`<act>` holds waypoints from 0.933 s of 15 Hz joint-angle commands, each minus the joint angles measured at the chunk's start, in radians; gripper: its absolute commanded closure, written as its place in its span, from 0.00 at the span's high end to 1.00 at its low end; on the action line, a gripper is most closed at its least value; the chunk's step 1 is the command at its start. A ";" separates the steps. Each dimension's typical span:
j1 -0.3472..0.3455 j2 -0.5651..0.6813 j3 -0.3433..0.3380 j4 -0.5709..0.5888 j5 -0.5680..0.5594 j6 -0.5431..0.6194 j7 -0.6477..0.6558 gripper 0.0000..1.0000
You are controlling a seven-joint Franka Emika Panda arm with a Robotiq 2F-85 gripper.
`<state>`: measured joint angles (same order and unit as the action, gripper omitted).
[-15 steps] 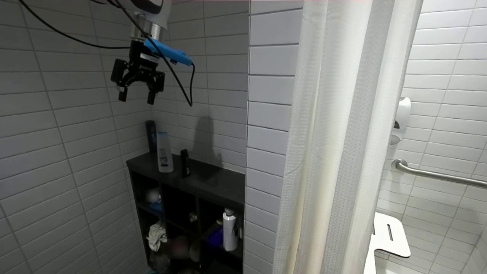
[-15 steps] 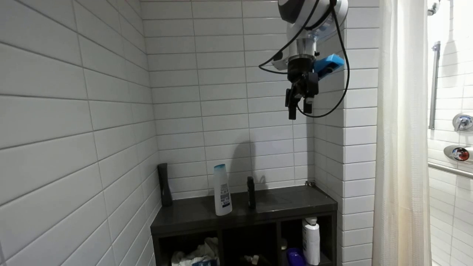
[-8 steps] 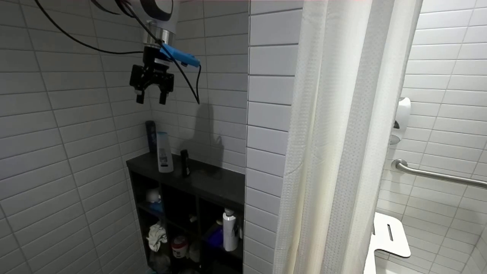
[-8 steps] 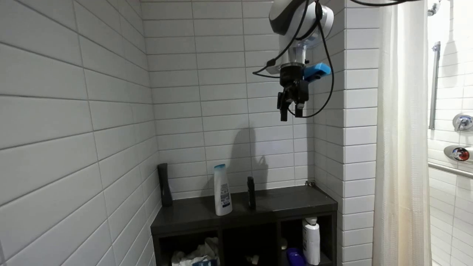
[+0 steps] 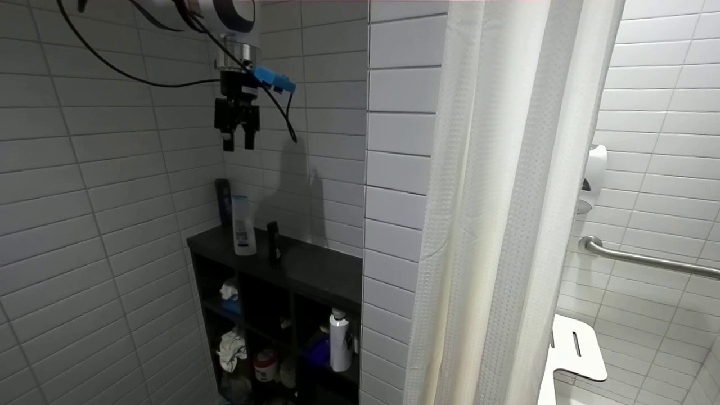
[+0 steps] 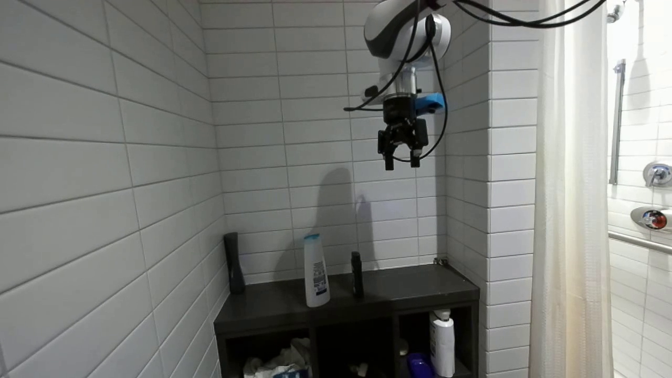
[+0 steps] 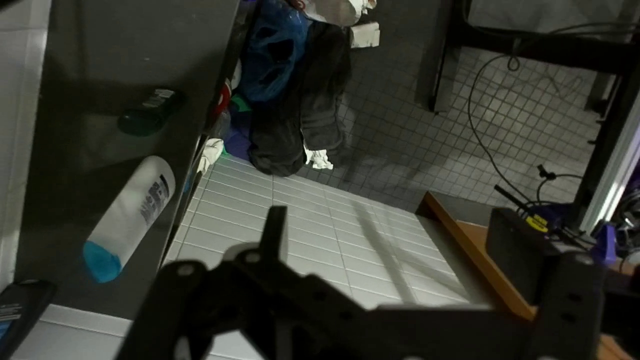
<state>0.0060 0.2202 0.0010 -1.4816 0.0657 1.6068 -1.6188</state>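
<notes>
My gripper [image 5: 238, 144] is open and empty. It hangs fingers down, high above a dark shelf unit [image 5: 320, 273], in both exterior views [image 6: 402, 164]. In the wrist view the two fingers [image 7: 390, 215] stand wide apart with nothing between them. A white bottle with a blue cap [image 6: 316, 273] stands on the shelf top, also in the wrist view [image 7: 132, 212]. A small black bottle [image 6: 357, 275] stands beside it, dark green in the wrist view [image 7: 147, 114]. A tall dark bottle [image 6: 234, 262] stands in the corner by the wall. The gripper touches none of them.
Compartments below hold a white bottle [image 6: 442, 344], a purple item [image 6: 420, 365] and cloths [image 5: 232, 350]. Tiled walls close in the shelf. A pale curtain [image 5: 495, 197] hangs beside it. A cable [image 6: 443, 115] loops near the gripper. A brown board [image 7: 475, 255] shows in the wrist view.
In the exterior views the arm has moved sideways above the shelf, and the gripper has turned about its upright axis. It stays open. The bottles have not moved.
</notes>
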 commanded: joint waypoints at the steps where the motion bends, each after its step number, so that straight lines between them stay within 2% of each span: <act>1: -0.015 0.043 0.029 0.069 -0.057 0.001 -0.145 1.00; 8: -0.026 0.066 0.040 0.094 -0.051 0.032 -0.381 1.00; 14: -0.021 0.102 0.039 0.166 -0.066 -0.004 -0.460 1.00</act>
<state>-0.0036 0.2866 0.0243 -1.3861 0.0190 1.6331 -2.0409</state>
